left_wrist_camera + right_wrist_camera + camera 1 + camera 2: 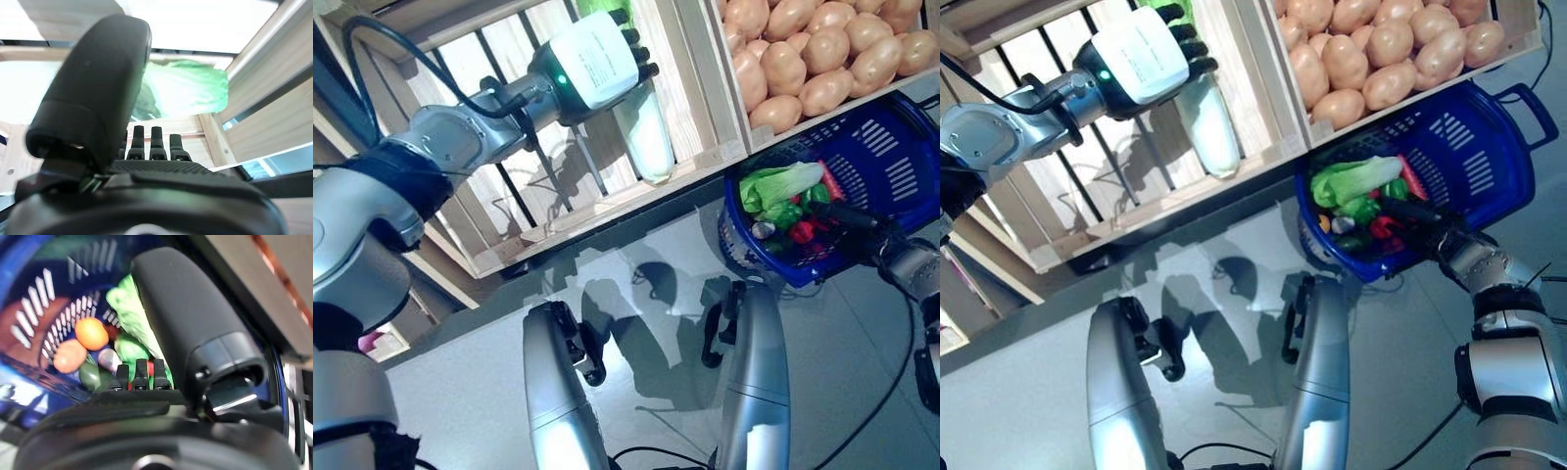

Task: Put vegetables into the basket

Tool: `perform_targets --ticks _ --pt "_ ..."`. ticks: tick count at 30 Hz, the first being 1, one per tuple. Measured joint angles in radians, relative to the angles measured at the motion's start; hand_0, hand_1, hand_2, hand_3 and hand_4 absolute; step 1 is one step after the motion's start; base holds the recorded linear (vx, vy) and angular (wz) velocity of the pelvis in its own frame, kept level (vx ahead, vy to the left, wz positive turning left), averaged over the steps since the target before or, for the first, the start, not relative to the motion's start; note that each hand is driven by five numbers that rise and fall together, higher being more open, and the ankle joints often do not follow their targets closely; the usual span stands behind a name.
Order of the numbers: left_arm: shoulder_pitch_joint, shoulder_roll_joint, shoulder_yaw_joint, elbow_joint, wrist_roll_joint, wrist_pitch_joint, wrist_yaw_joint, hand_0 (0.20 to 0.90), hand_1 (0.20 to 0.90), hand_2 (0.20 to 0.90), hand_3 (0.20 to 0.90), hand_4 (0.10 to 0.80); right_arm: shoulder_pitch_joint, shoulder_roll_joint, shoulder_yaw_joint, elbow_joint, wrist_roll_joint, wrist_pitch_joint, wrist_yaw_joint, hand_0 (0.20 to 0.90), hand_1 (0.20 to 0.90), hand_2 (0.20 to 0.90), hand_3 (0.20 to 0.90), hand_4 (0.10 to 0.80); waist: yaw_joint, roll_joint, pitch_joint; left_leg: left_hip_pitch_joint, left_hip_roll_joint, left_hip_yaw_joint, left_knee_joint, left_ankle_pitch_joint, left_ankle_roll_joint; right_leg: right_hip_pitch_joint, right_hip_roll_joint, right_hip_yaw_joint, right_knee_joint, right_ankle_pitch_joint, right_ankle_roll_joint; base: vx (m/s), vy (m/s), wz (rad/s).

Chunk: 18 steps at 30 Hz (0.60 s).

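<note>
A long pale cabbage [646,137] with green leaves lies in a slatted wooden crate [607,201]. My left hand [597,59] is up at its leafy end, fingers straight, not yet touching it; in the left wrist view the green leaves [186,93] show just past the fingers [156,142]. The blue basket [886,147] sits tilted at the right, below the crates. It holds a leafy green [783,184], red and green peppers [801,231] and orange pieces [90,333]. My right hand [857,217] reaches over the rim into it, fingers straight.
A second wooden crate full of potatoes [803,54] stands right of the cabbage crate, above the basket. Grey floor [636,284] lies in front of the crates.
</note>
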Motion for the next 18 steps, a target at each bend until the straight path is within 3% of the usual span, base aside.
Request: perform_targets --ticks 8,18 --pt "0.0 0.006 -0.001 -0.009 0.056 -0.052 -0.067 0.9 0.9 0.9 0.9 0.8 0.109 0.002 -0.006 -0.096 0.003 -0.009 0.029 0.9 0.9 0.9 0.9 0.8 -0.024 -0.023 -0.001 0.0 0.014 -0.001 0.006 -0.01 -0.002 -0.004 0.012 0.001 0.0 -0.001 -0.001 -0.004 -0.009 -0.05" --pt "-0.018 -0.022 0.001 0.021 -0.01 -0.073 -0.278 0.9 0.9 0.9 0.9 0.8 0.179 0.003 -0.007 -0.156 0.012 -0.009 0.028 0.9 0.9 0.9 0.9 0.8 -0.062 -0.037 -0.008 -0.037 0.038 -0.005 0.055 -0.031 0.002 -0.048 0.017 0.009 0.032 0.0 -0.001 -0.014 -0.003 -0.05"
